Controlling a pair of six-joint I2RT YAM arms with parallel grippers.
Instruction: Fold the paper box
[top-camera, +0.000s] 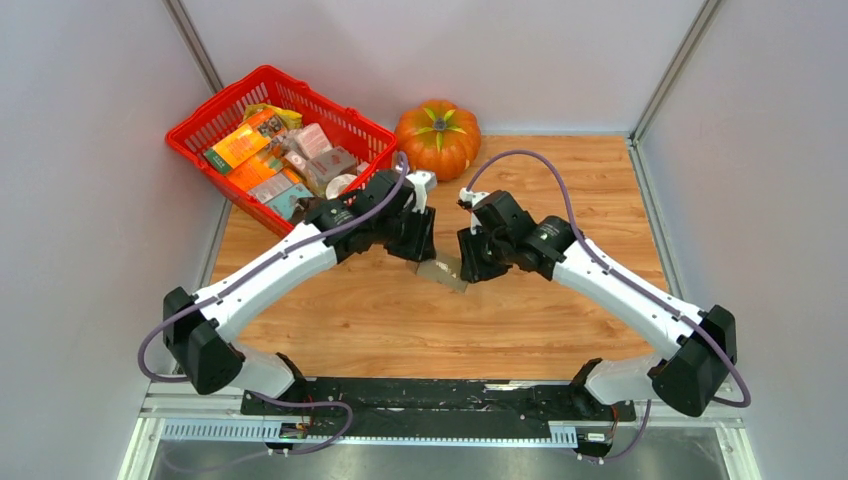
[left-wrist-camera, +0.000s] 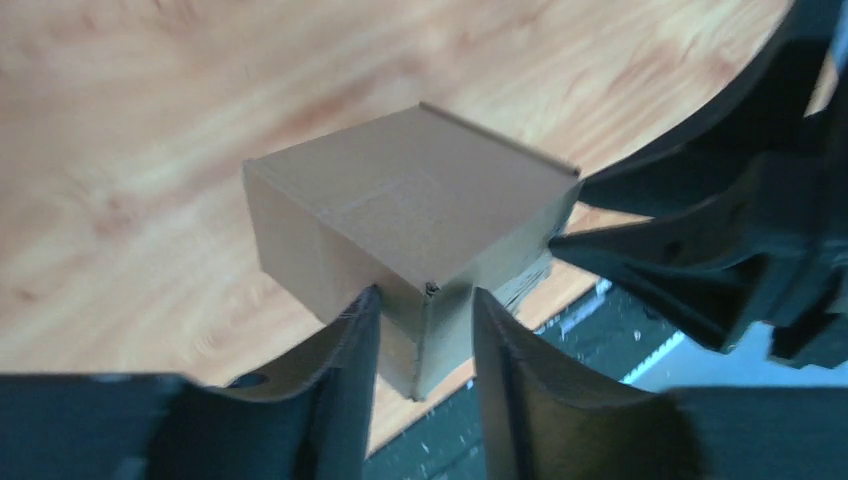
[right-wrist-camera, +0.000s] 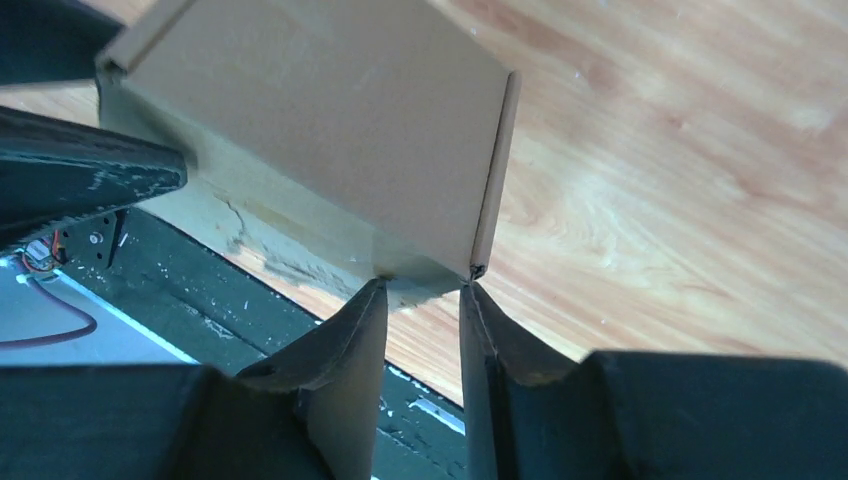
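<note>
From overhead, the paper box (top-camera: 447, 272) is over the middle of the table (top-camera: 380, 330), between my two arms. Both reach inward with bent elbows, and the left gripper (top-camera: 424, 252) and right gripper (top-camera: 470, 262) meet it from opposite sides. On the left wrist camera, my fingers (left-wrist-camera: 350, 340) pinch a lower corner of the box, its top panel lying flat. On the right wrist camera, the fingertips (right-wrist-camera: 365, 310) nip the end wall at its bottom edge. I'd squeeze evenly, pressing the walls square without crushing the cardboard.
</note>
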